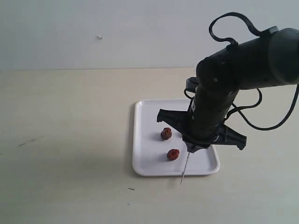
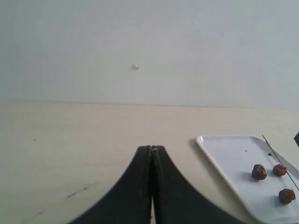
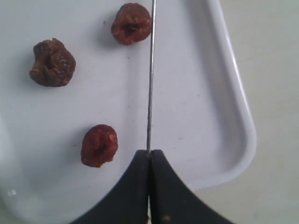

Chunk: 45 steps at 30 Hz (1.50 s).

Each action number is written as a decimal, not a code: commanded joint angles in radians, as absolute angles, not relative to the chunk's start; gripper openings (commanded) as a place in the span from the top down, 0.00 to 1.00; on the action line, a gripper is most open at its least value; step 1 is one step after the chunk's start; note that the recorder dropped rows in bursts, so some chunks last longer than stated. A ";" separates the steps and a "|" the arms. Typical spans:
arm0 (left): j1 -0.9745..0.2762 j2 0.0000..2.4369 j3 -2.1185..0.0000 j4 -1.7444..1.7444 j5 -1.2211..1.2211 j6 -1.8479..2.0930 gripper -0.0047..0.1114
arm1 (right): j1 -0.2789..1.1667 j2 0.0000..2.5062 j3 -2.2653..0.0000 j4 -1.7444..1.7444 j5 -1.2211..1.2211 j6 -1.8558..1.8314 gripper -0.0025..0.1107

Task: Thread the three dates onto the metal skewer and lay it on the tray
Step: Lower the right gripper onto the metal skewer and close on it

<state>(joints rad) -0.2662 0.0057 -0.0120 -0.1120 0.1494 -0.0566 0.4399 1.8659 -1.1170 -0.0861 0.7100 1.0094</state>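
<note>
The white tray (image 1: 149, 140) lies on the table. In the exterior view two dates (image 1: 166, 134) (image 1: 173, 154) show on it, and the arm hides the third. The right wrist view shows all three dates (image 3: 132, 23) (image 3: 52, 63) (image 3: 99, 145) loose on the tray (image 3: 196, 93). My right gripper (image 3: 149, 153) is shut on the metal skewer (image 3: 150, 84), which points out over the tray between the dates and the rim. Its tip (image 1: 185, 169) passes the tray's front edge. My left gripper (image 2: 152, 148) is shut and empty, hovering over the bare table left of the tray (image 2: 229, 154).
The right arm's black body and looping cable (image 1: 243, 60) rise above the tray's right side. A faint dark scuff (image 1: 28, 141) marks the table at left. A pale wall (image 1: 140, 32) runs behind the table's far edge.
</note>
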 commanded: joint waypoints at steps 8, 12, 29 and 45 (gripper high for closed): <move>-0.264 0.000 -0.010 -0.110 0.146 -0.057 0.96 | 0.441 1.920 -1.124 -0.160 0.620 1.068 0.73; -0.264 0.000 -0.010 -0.110 0.146 -0.057 0.96 | 0.441 1.941 -1.124 -0.160 0.600 1.076 0.67; -0.264 0.000 -0.010 -0.110 0.146 -0.057 0.96 | 0.441 2.005 -1.124 -0.153 0.606 1.084 0.67; -0.264 0.000 -0.010 -0.110 0.146 -0.057 0.96 | 0.441 2.005 -1.124 -0.139 0.603 1.095 0.80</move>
<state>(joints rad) -0.2662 0.0057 -0.0120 -0.1120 0.1494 -0.0566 0.4403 1.9949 -1.1214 -0.1473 0.6078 1.0846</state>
